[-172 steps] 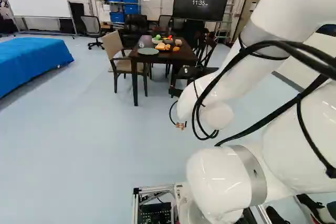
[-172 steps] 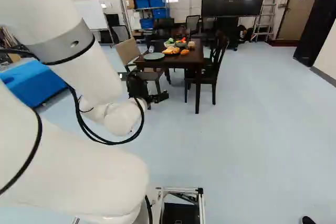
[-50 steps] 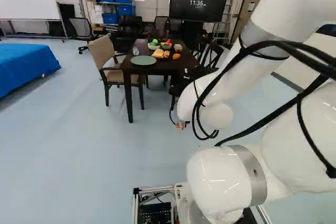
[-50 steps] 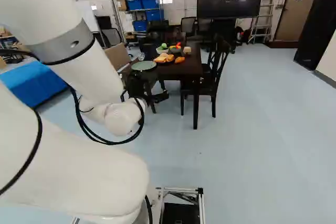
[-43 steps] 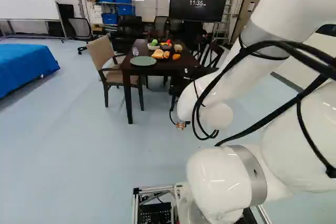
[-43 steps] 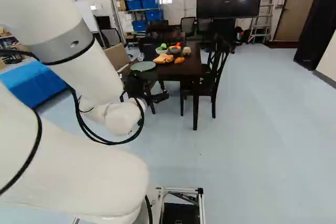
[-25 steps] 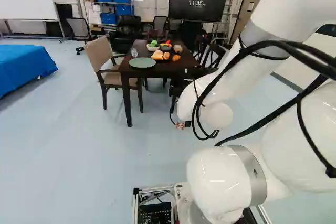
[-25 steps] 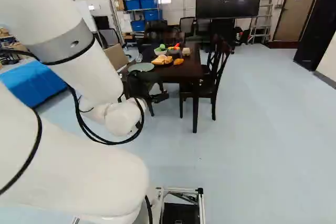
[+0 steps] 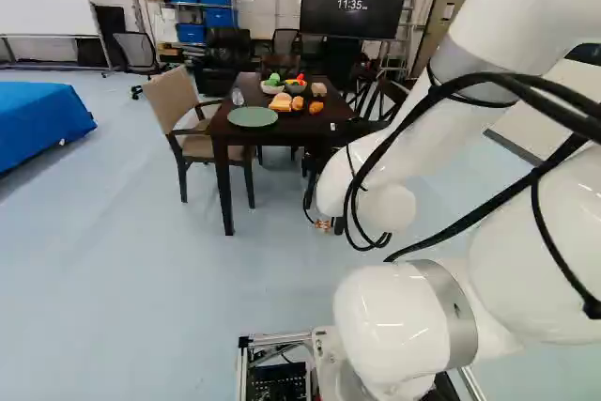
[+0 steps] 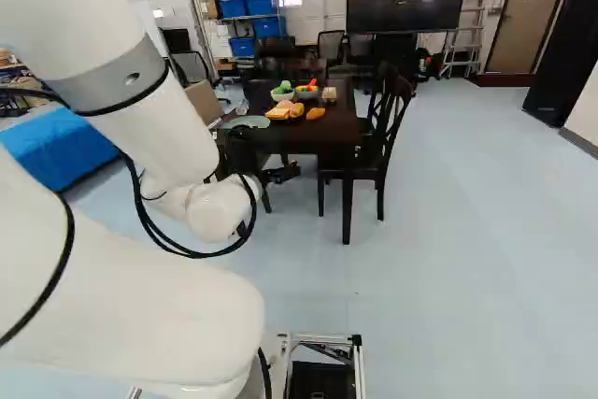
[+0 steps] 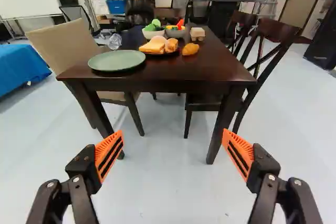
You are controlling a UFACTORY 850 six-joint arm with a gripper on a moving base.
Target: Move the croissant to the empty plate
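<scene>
Croissant (image 11: 190, 49): located on the dark wooden table (image 11: 168, 79), ahead of my gripper (image 10: 280, 174) and well apart from it. It sits just beside the dark plate of bread pieces (image 11: 152, 46).

Tool state: in the wrist view, my fingers stand wide apart, one to each side, with their orange pads (image 11: 109, 156) facing across the gap. Pale floor (image 11: 167, 182) shows between them; the table edge and legs stand ahead of the fingertips, apart from both.

Destination: the green plate (image 11: 116, 61) rests near the table's closest edge, towards the corner beside the beige chair (image 11: 63, 45). The dark plate lies between it and the croissant.

Adjacent items: a pale bowl (image 11: 153, 34) with green pieces and a grey bowl (image 11: 175, 34) stand behind the dark plate. A beige block-shaped item (image 11: 197, 33) stands behind the croissant. A clear container (image 11: 114, 41) stands behind the green plate.

Surroundings: a dark wooden chair (image 11: 261, 51) stands at the table side opposite the beige chair. In the right base view, my forearm (image 10: 163, 123) hangs at the left, in front of the table's near corner
</scene>
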